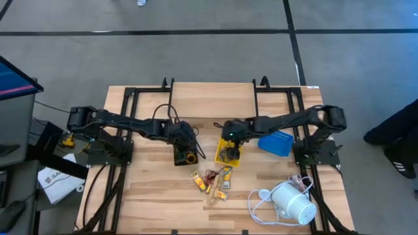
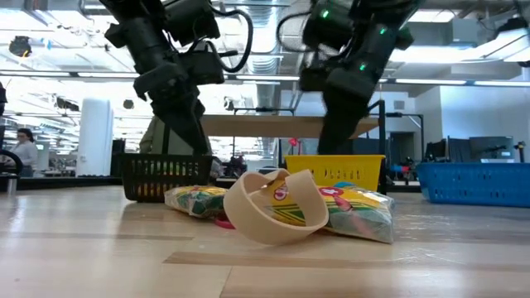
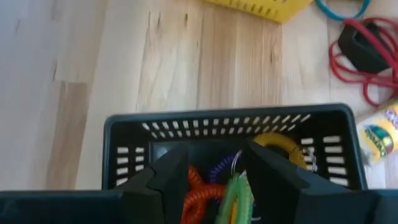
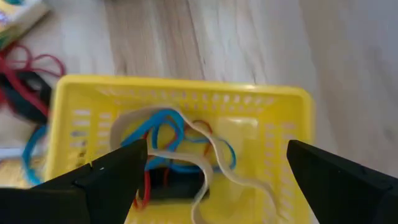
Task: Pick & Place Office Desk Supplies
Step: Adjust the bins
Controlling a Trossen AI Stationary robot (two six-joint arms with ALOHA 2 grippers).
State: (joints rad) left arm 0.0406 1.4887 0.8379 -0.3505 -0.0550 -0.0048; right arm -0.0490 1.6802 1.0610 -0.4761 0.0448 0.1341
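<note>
Left gripper [image 3: 214,186]: over the black mesh tray [image 3: 124,134], fingers [image 3: 168,180] part open above a green coiled band [image 3: 235,196].
Black mesh tray contents: orange coil [image 3: 199,198], purple coil [image 3: 219,169], yellow ring [image 3: 278,144].
Right gripper [image 4: 211,177]: above the yellow tray [image 4: 273,99], fingers [image 4: 109,177] spread wide, holding nothing.
Yellow tray contents: blue rubber bands [image 4: 165,134], tan band [image 4: 214,165].
Loose on desk [image 1: 157,196]: crayon packs [image 1: 225,175], red rubber band [image 3: 348,71], just beside both trays.
Blue tray [image 1: 275,142]: beside the right arm.
</note>
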